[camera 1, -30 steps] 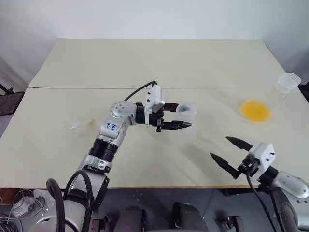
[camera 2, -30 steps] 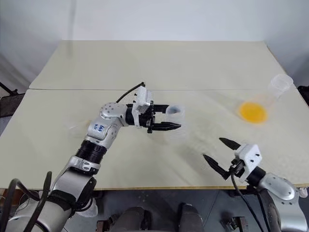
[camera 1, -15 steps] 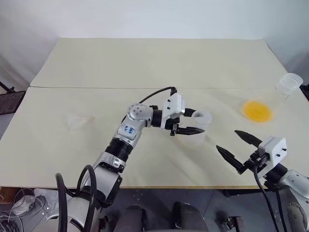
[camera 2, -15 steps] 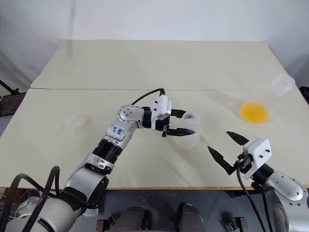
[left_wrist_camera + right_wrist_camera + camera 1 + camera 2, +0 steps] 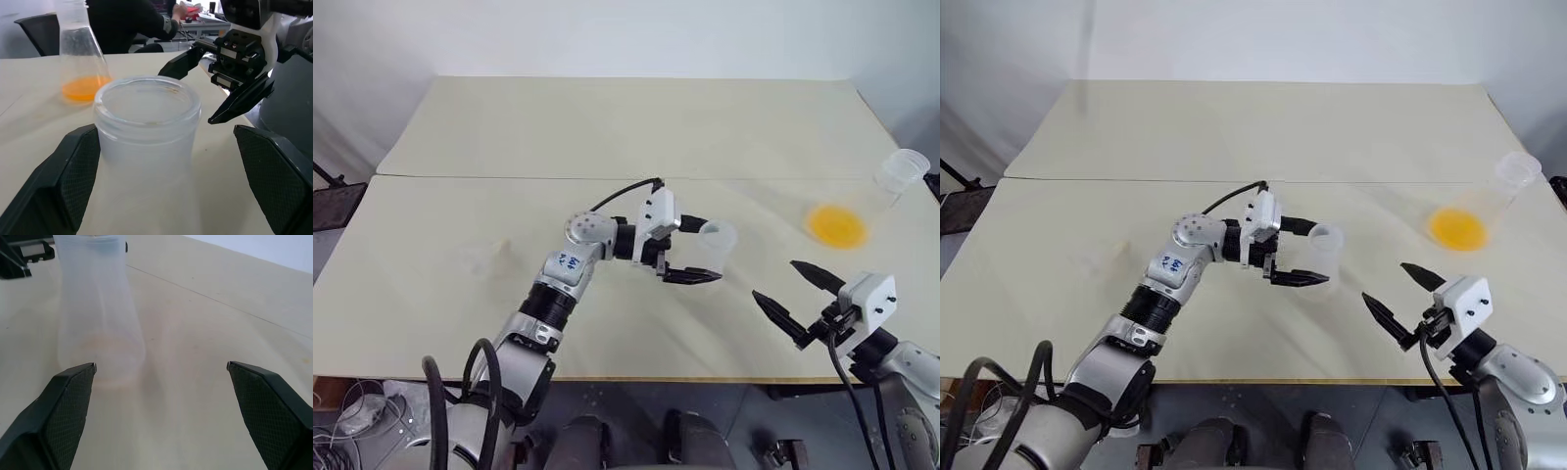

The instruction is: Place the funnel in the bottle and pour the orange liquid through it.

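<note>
The empty bottle stands upright mid-surface between the spread fingers of the left gripper, no longer pinched, while the equally spread right gripper waits just beside it, nearer than the orange liquid at far right.

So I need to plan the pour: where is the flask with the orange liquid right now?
In the head views the flask with the orange liquid stands at the table's far right edge, well beyond the right tool and apart from the empty flask at the centre.
</note>
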